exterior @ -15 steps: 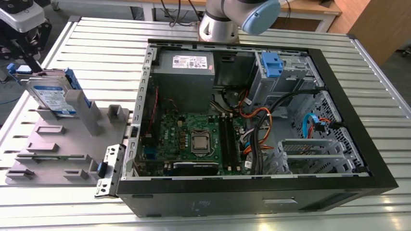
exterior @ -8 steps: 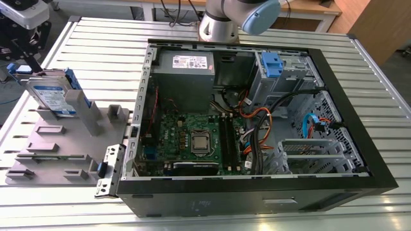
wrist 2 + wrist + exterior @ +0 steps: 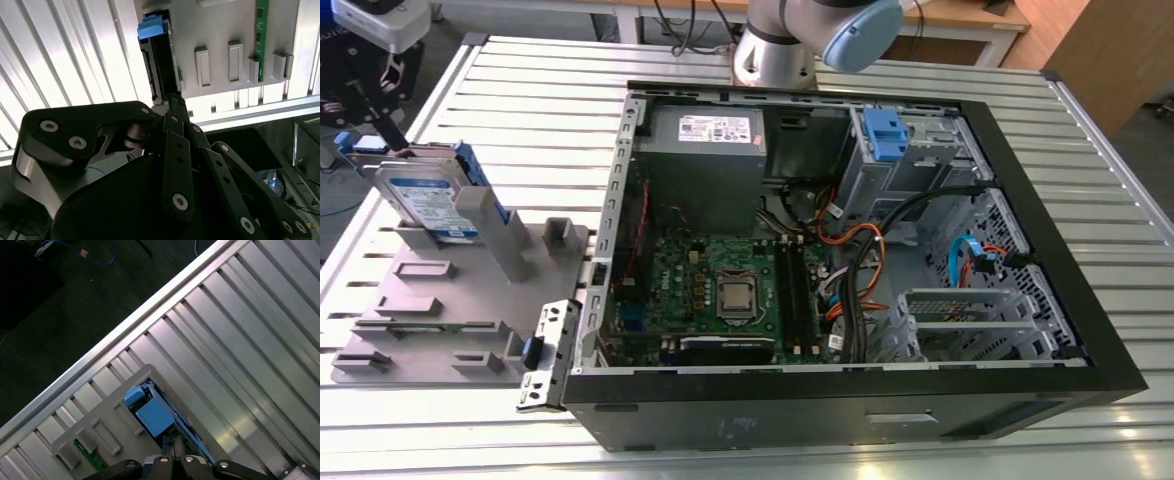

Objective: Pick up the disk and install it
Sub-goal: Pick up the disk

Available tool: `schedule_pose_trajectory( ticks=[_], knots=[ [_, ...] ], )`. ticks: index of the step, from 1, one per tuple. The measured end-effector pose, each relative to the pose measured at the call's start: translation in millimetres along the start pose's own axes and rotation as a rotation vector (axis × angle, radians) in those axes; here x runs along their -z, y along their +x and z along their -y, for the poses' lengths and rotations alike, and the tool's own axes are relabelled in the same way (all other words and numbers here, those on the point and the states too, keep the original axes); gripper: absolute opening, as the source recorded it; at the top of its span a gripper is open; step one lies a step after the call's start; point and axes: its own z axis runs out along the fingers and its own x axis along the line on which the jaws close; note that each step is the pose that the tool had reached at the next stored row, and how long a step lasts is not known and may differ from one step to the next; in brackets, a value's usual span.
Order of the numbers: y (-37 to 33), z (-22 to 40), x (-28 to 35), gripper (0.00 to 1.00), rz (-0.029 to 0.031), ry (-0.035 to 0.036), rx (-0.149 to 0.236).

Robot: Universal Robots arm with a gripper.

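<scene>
The gripper [image 3: 173, 100] is seen with its fingers [image 3: 176, 112] drawn together, no gap being shown between them, and their tips are set against the upper edge of the disk [image 3: 159, 65]; whether that edge is pinched cannot be told. Directly beneath the fingers the disk is held upright, on edge, in a slot of the grey holder [image 3: 447, 300], its blue rail [image 3: 155, 417] lying just beside the tips. Further from the fingers the slatted table [image 3: 520, 90] is spread under the holder, and well apart from them the open case [image 3: 854, 400] is laid on its side.
</scene>
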Motion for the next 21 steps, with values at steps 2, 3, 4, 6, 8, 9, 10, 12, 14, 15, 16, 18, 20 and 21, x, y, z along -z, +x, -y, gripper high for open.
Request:
schedule_pose_trajectory(
  ticks=[2, 3, 4, 6, 8, 9, 10, 12, 14, 15, 16, 18, 20, 21],
  knots=[
    [0.0, 0.0, 0.0, 0.11, -0.0005, -0.0005, 0.034],
    [0.0, 0.0, 0.0, 0.11, -0.0007, -0.0007, 0.05],
    [0.0, 0.0, -0.1, 0.11, -0.0009, -0.0009, 0.067],
    [0.0, 0.0, -0.1, 0.11, -0.0013, -0.0014, 0.099],
    [0.0, 0.0, -0.1, 0.11, -0.0017, -0.0019, 0.13],
    [0.0, 0.0, -0.1, 0.11, -0.002, -0.0021, 0.147],
    [0.0, 0.0, -0.2, 0.11, -0.0022, -0.0023, 0.163],
    [0.0, 0.0, -0.2, 0.11, -0.0025, -0.0028, 0.194],
    [0.0, 0.0, -0.3, 0.11, -0.0029, -0.0032, 0.226],
    [0.0, 0.0, -0.3, 0.11, -0.0032, -0.0035, 0.242],
    [0.0, 0.0, -0.3, 0.11, -0.0033, -0.0037, 0.259],
    [0.0, 0.0, -0.3, 0.11, -0.0038, -0.0042, 0.291],
    [0.0, 0.0, -0.4, 0.11, -0.0041, -0.0046, 0.323],
    [0.0, 0.0, -0.4, 0.11, -0.0044, -0.0048, 0.338]
  ],
)
